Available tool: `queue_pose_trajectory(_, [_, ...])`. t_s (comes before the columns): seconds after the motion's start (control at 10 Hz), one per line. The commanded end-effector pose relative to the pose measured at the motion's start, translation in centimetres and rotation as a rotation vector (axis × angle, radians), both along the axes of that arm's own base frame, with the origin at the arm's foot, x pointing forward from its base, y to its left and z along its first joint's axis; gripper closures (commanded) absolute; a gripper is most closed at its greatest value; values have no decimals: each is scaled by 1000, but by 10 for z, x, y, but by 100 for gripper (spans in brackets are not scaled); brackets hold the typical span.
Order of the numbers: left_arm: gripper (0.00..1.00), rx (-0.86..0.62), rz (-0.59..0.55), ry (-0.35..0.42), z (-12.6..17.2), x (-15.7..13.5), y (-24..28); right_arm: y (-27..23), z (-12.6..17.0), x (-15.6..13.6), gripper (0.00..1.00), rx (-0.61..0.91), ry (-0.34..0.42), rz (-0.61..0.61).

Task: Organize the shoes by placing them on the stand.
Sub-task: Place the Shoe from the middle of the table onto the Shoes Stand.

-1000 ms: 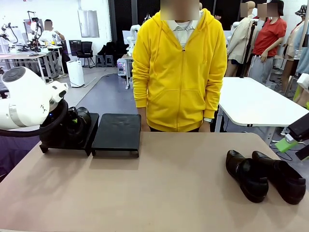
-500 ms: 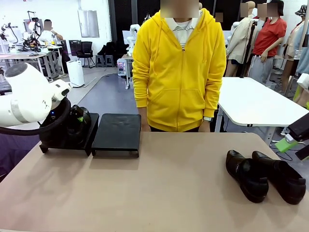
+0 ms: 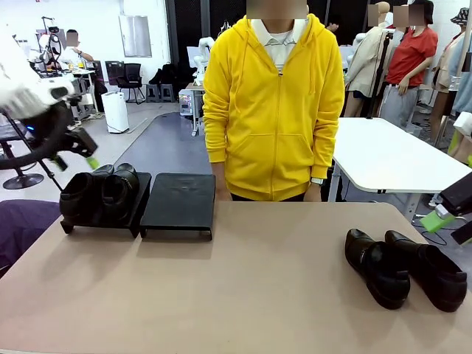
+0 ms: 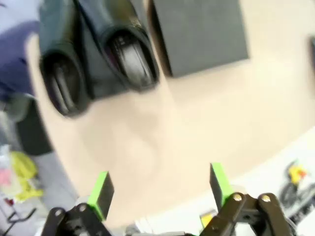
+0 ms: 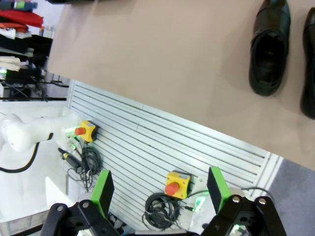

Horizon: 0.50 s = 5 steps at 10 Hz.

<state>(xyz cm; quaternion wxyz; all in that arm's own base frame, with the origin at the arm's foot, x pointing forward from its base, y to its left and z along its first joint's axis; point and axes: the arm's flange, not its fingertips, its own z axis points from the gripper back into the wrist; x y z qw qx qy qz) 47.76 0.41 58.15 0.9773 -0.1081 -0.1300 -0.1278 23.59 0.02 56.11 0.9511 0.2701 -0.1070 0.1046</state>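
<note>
Glossy black round-toed shoes here: two side by side on the left tray of the stand, lengthwise front to back; two more parallel on the table at right, toes away from the robot. Spread wide, pinching nothing, at left gripper and right gripper.

The shoes look glossy leather, the stand matt, the table smooth.
</note>
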Motion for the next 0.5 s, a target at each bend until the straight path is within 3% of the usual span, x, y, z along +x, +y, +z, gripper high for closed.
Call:
queue_pose_trajectory(0.0, [0, -60, -74, 68, 21, -58, 18, -1, 4, 3, 0, 18, -15, 18])
queue_pose_trajectory(0.1, [0, -127, -112, 13, 2, -104, 13, -1, 4, 3, 0, 18, -15, 18])
queue_pose_trajectory(0.2, [0, -175, -85, -91, -24, -143, -2, -1, 4, 3, 0, 18, -15, 18])
queue_pose_trajectory(0.3, [0, -212, -43, -111, -52, -163, -18, -1, 4, 3, 0, 18, -15, 18])
queue_pose_trajectory(0.4, [0, -250, -20, -73, -67, -174, -20, -1, 4, 3, 0, 18, -15, 18])
